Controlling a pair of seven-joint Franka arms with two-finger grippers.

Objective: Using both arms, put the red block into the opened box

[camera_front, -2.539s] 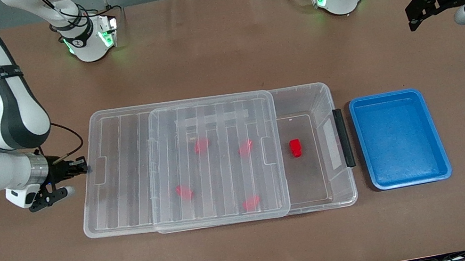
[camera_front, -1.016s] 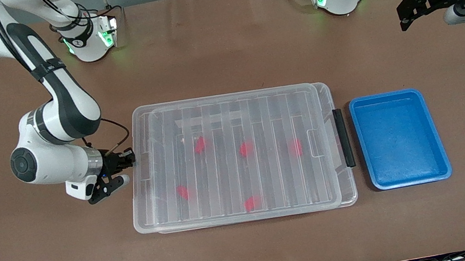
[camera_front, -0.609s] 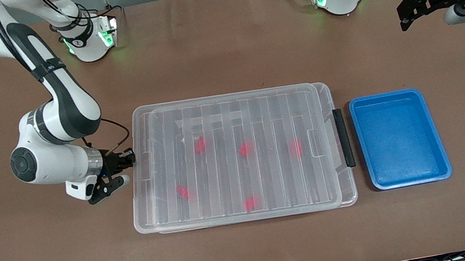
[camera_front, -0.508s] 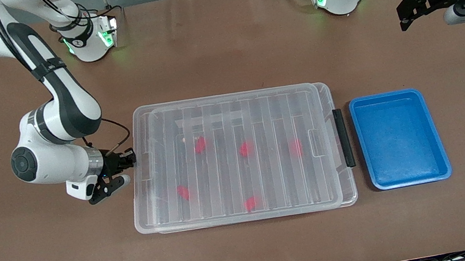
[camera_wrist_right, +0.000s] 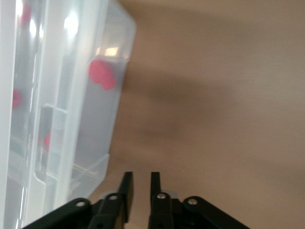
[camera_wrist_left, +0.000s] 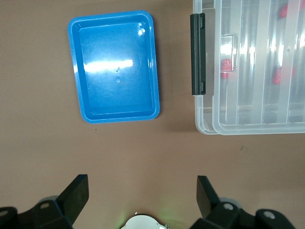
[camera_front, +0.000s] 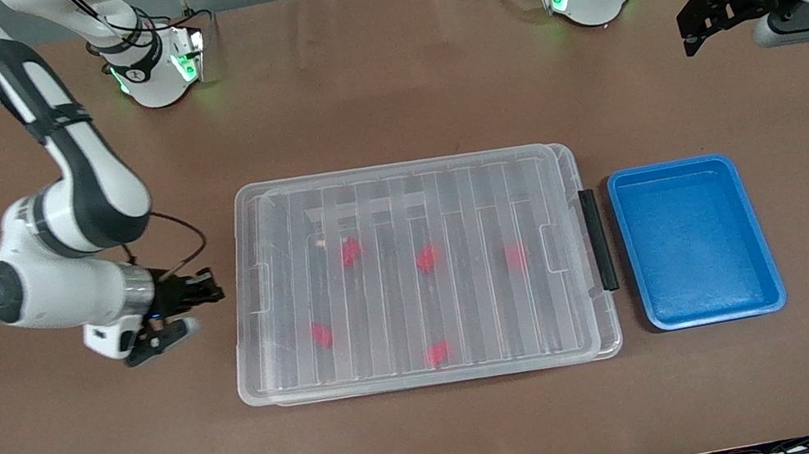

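The clear box point(camera_front: 606, 324) lies mid-table with its ribbed lid point(camera_front: 399, 195) over nearly all of it. Several red blocks show through the lid, one point(camera_front: 350, 251) toward the robots, one point(camera_front: 515, 256) near the black latch point(camera_front: 596, 239). My right gripper point(camera_front: 214, 290) hovers low beside the box's end toward the right arm, apart from it. In the right wrist view its fingers point(camera_wrist_right: 126, 188) stand a narrow gap apart with only table between them. My left gripper point(camera_front: 688, 34) waits high over the table at the left arm's end, open wide and empty point(camera_wrist_left: 142, 191).
A blue tray point(camera_front: 694, 242) sits beside the box's latch end, toward the left arm; it holds nothing. The left wrist view shows this tray point(camera_wrist_left: 114, 86) and the latch point(camera_wrist_left: 198, 55) from above. Both arm bases stand along the table's robot edge.
The lid, earlier slid off toward the right arm, now covers the box. My right gripper has let go of the lid's edge, parted slightly and drawn back from the box.
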